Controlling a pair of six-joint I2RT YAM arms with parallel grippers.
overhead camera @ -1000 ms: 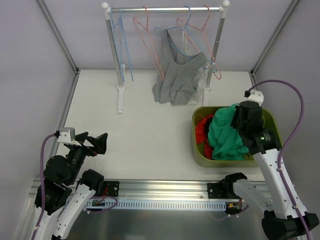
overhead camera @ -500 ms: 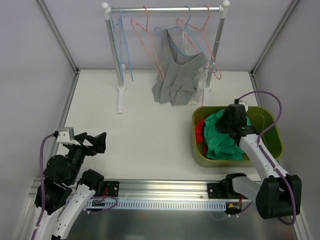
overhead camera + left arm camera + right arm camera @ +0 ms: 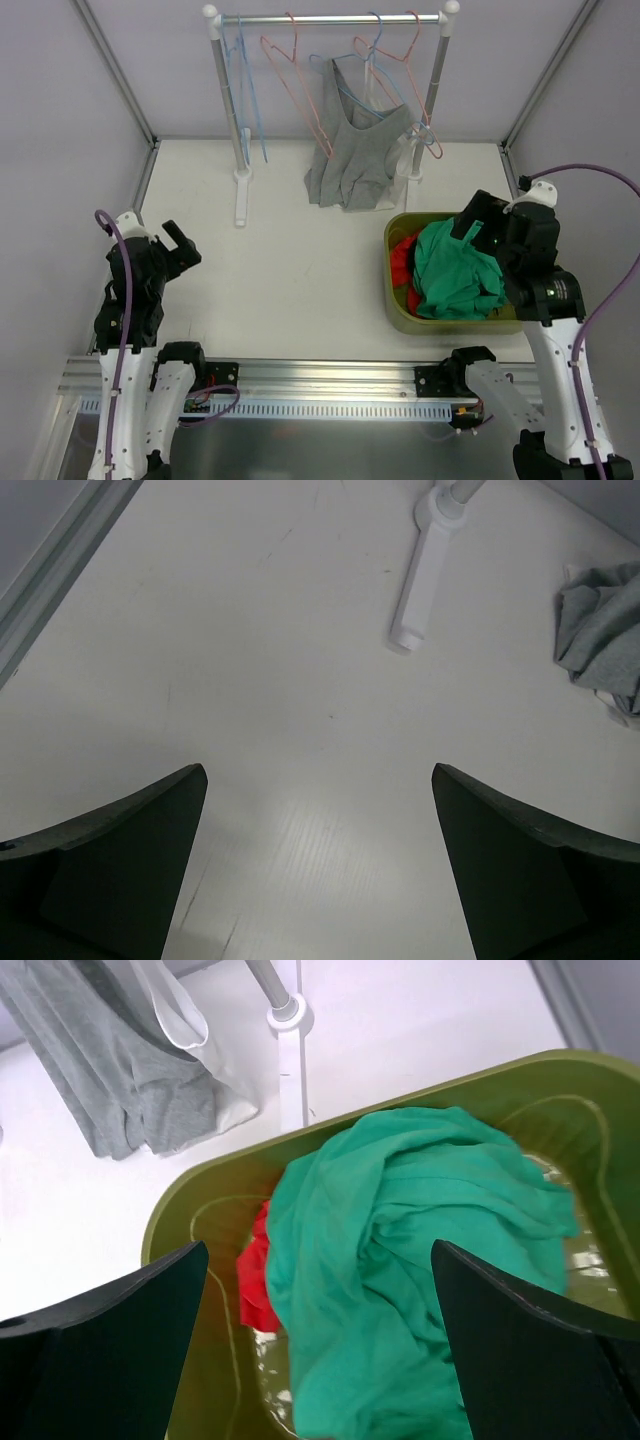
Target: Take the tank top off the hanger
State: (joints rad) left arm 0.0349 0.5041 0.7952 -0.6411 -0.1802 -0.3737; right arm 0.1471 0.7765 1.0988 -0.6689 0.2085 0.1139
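1. The grey tank top (image 3: 355, 160) is hanging down from a blue hanger (image 3: 372, 50) on the far rail (image 3: 330, 18), hem reaching the counter (image 3: 290, 260).
2. The right jaws, spread wide and empty, are hovering over the olive bin (image 3: 398, 318); the tank top is hanging behind and to the left of them.
3. The left jaws, likewise spread and empty, are sitting well apart at near left, making the right arm nearer.

Grey tank top (image 3: 358, 150) hangs crumpled on blue hanger (image 3: 372, 55).

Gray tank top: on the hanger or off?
On: the tank top hangs from a blue hanger on the rack rail.
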